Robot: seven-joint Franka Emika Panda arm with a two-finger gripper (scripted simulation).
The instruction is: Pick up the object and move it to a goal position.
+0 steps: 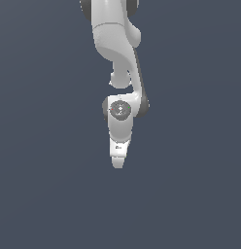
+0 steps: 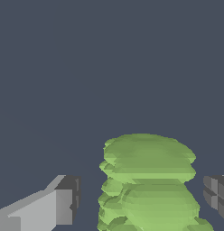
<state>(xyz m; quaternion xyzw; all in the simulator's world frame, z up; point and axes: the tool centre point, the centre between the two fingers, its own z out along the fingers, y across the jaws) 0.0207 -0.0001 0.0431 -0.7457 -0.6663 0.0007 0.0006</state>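
Green bumpy object (image 2: 147, 182) shows only from the wrist, between the released claw (image 2: 141, 198) fingers.

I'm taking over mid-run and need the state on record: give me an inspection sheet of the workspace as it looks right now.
Surface: plain dark blue-grey ground, no marks or edges visible.
Job's things: the yellow-green bumpy object shows only in the wrist view, between the two fingers; in the exterior view the arm hides it. No goal marker seen.
Clutter: nothing seen.
Grippers: the hand points down; in the wrist view there is a gap between the object and each finger, so it looks open, not yet closed on it.
Cables: nothing seen.
Surroundings: nothing seen beyond the white arm entering from the top of the exterior view.
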